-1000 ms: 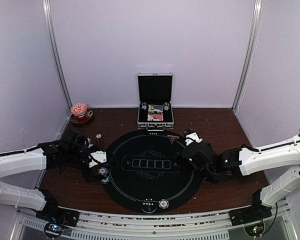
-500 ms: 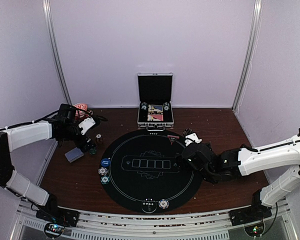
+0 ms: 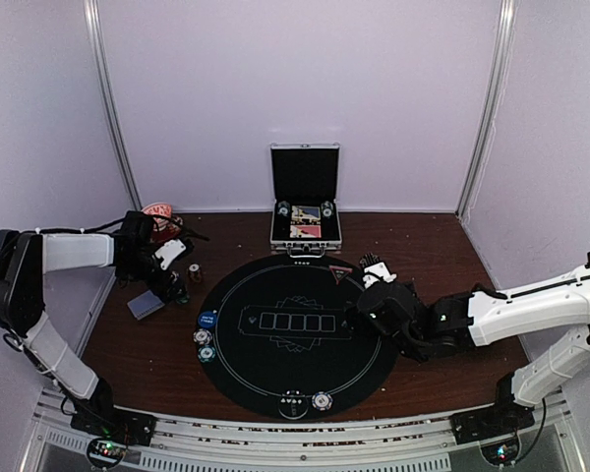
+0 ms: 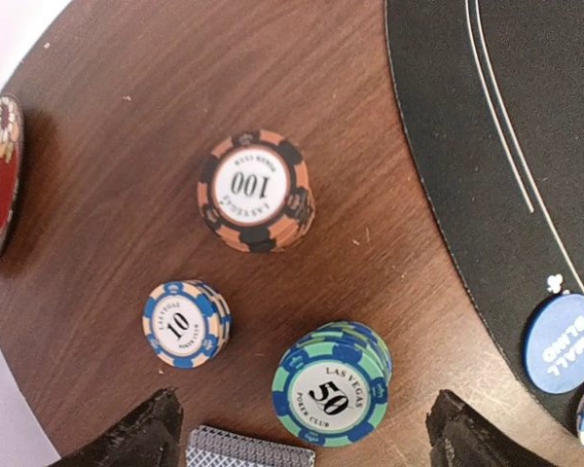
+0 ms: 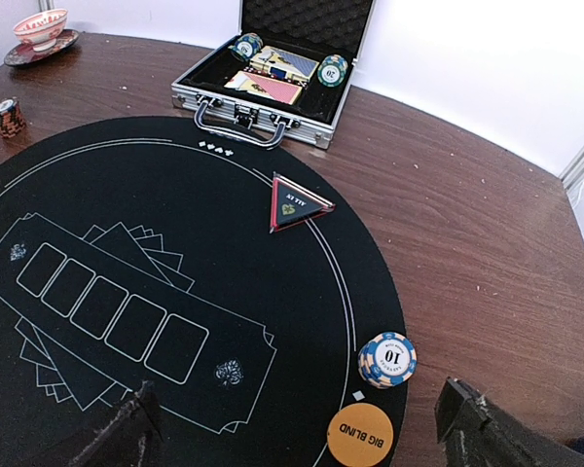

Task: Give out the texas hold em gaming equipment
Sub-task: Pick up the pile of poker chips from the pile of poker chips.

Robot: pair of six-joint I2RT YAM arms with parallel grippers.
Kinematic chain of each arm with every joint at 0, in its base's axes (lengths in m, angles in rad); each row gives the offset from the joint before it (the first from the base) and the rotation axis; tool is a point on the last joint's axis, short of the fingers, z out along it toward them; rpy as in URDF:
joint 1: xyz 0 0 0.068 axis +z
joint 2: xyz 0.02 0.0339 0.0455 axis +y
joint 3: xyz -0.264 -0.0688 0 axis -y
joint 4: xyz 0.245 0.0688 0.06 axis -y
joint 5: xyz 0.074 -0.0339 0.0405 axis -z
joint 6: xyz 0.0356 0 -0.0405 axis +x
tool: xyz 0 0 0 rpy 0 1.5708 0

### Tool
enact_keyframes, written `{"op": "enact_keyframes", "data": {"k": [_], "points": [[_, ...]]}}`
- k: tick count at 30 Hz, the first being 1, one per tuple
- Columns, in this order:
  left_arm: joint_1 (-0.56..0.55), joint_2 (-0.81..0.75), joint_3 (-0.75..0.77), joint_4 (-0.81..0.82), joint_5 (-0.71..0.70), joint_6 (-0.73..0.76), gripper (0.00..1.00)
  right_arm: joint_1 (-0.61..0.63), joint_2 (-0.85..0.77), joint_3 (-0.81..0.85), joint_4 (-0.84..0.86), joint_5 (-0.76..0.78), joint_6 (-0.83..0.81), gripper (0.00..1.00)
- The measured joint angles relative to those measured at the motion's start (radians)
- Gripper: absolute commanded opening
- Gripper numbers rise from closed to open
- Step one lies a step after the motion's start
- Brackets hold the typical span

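The left gripper [image 4: 307, 440] is wide open and holds nothing. Its two dark fingertips [image 4: 146, 433] poke in from the bottom of the left wrist view. Right under it sits a green and blue chip stack marked 50 [image 4: 331, 389]. The deck of cards [image 4: 238, 452] with grey-blue backs lies just beside that stack. A little farther out stand a blue stack marked 10 [image 4: 185, 323] and an orange and black stack marked 100 [image 4: 256, 190]. All of these are on the brown table [image 4: 107, 78]. Off to one side, on the edge of the round black mat [image 4: 487, 117], lies the blue SMALL BLIND disc [image 4: 563, 342]. The right gripper [image 5: 302, 438] is wide open too, and it holds nothing. It hangs over the other side of the mat. Close to it, at the rim of the mat, lie the orange BIG BLIND disc [image 5: 360, 435] and, just beside it, another small chip stack [image 5: 387, 358] marked 10. Farther out on the mat is a red-edged triangle [image 5: 297, 204]. Behind that is the open silver case [image 5: 263, 102] with more chips [image 5: 331, 69] inside. A chip pile and a flat black disc sit at the near edge of the mat.
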State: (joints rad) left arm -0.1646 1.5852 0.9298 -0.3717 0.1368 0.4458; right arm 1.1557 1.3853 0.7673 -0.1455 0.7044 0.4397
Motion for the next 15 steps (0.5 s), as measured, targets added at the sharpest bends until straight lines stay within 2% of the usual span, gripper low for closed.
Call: {"op": "enact_keyframes", "data": {"k": [8,15], "points": [[0.005,0.057,0.0,0.001,0.023,-0.007,0.74,0.001,0.0,0.0,0.0,0.0,0.0,1.0],[0.01,0.057,0.001,0.003,0.04,-0.007,0.66,0.001,0.001,0.0,0.0,0.0,0.0,1.0]]}}
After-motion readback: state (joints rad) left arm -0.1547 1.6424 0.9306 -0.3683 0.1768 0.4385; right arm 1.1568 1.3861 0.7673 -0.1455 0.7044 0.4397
